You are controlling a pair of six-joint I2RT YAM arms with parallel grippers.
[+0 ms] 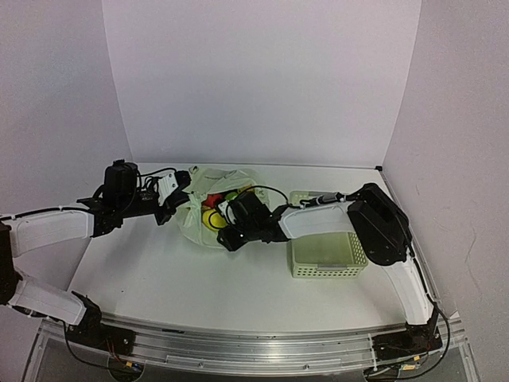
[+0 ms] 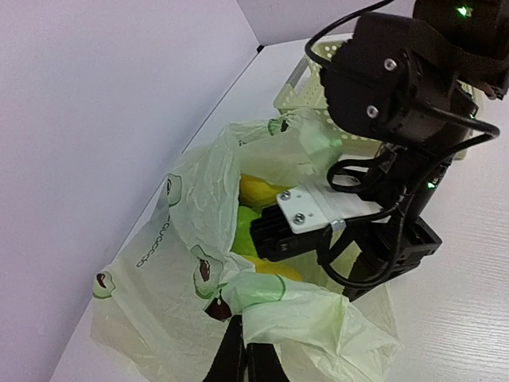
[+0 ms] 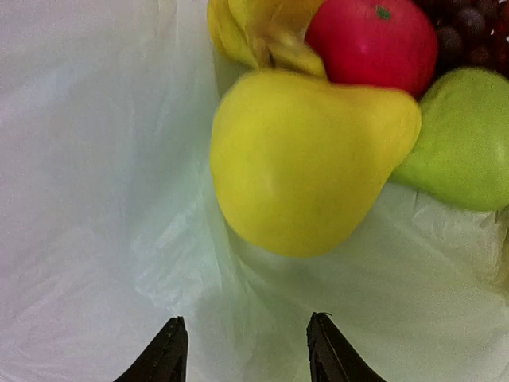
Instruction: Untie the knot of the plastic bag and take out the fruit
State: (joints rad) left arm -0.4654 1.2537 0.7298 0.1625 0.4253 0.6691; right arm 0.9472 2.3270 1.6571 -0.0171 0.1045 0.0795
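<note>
Jaws pinched narrow on a crumpled fold of rim, thin plastic caught between them: left gripper (image 2: 248, 354), stretched in from the left edge of the white table (image 1: 175, 278). Jaws part open, holding nothing: right gripper (image 3: 246, 350), pointed down into the gaping mouth of the thin, translucent, pale yellow-green plastic bag (image 2: 159, 263) with small dark round logos. Sits toward the far edge, left of centre, slumped and crinkled, mouth open. Inside, heaped fruit: a yellow pear-shaped fruit (image 3: 306, 159) just beyond the right gripper's tips, apart from them; a red apple (image 3: 374, 40) touching its far side; a green pear (image 3: 465, 135) pressed against its right; yellow bananas (image 3: 246, 28) at its far left; dark purple grapes (image 3: 469, 28) behind apple and pear. Beside the bag, toward the right edge: a rigid pale green lattice basket (image 1: 326, 253), upright, with the right arm passing over its far side.
</note>
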